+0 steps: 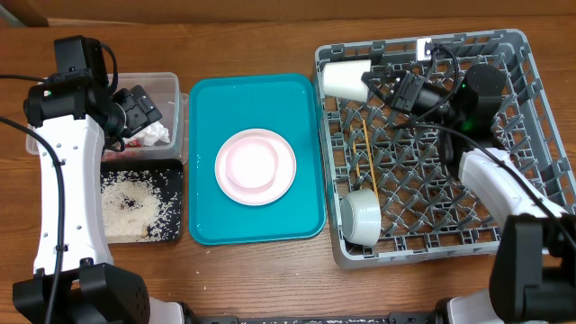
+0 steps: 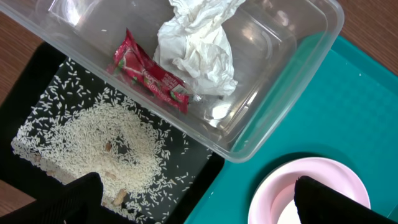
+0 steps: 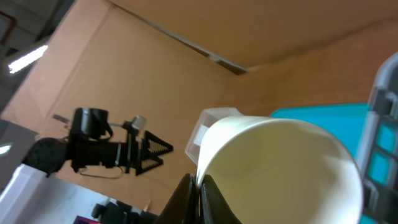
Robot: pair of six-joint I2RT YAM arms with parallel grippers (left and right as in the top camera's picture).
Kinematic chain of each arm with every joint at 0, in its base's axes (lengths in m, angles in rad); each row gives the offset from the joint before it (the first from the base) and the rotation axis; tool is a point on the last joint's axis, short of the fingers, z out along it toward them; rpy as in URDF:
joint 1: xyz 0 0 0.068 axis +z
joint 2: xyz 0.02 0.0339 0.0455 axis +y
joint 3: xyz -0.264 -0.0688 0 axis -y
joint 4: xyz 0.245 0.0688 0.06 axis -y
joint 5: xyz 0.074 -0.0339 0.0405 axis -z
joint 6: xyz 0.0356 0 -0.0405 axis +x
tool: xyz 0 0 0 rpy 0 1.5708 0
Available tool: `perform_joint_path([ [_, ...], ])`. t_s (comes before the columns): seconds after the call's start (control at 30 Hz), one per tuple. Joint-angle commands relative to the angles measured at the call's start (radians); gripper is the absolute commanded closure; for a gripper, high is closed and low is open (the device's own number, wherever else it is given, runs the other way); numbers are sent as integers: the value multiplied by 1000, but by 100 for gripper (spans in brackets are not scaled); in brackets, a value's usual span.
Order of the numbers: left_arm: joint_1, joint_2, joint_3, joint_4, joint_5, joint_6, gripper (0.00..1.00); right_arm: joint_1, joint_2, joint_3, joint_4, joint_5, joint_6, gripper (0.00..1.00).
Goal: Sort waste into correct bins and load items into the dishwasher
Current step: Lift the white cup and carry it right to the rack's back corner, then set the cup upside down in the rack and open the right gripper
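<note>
My left gripper (image 1: 144, 108) is open and empty above the clear tub (image 1: 171, 85), which holds the crumpled napkin (image 2: 196, 50) and the red sauce packet (image 2: 149, 71). The black tray (image 1: 175, 171) holds the rice scraps (image 2: 112, 140). The pink plate (image 1: 255, 166) lies on the teal tray (image 1: 202, 99). My right gripper (image 1: 373, 85) is shut on the rim of the white cup (image 1: 342, 79), which lies sideways over the dishwasher rack's (image 1: 531, 54) far left corner. In the right wrist view the jaws (image 3: 199, 190) pinch the cup (image 3: 280, 168). A bowl (image 1: 360, 216) and chopsticks (image 1: 364, 148) lie in the rack.
The teal tray sits between the bins and the rack on the wooden table (image 1: 261, 45). The plate's middle looks paler and raised; I cannot tell if a bowl sits on it. Cables run over the rack's far side.
</note>
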Motion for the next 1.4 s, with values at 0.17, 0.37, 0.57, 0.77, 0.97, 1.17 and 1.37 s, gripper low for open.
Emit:
perform_joint_path([
  [0.17, -2, 3, 23, 1, 5, -13, 0, 29, 211, 206, 129, 21, 252, 96],
  [0.37, -2, 3, 23, 0, 5, -13, 0, 29, 313, 294, 128, 19, 313, 96],
  [0.57, -2, 3, 23, 1, 5, -13, 0, 41, 396, 294, 129, 66, 353, 96],
  [0.77, -2, 3, 23, 1, 5, -13, 0, 85, 447, 294, 155, 131, 352, 96],
  [0.97, -2, 3, 23, 1, 5, -13, 0, 105, 476, 294, 154, 141, 344, 96],
  [1.17, -2, 3, 23, 1, 5, -13, 0, 100, 489, 294, 44, 132, 281, 96],
  [1.37, -2, 3, 23, 1, 5, -13, 0, 77, 489, 294, 43, 70, 280, 90],
])
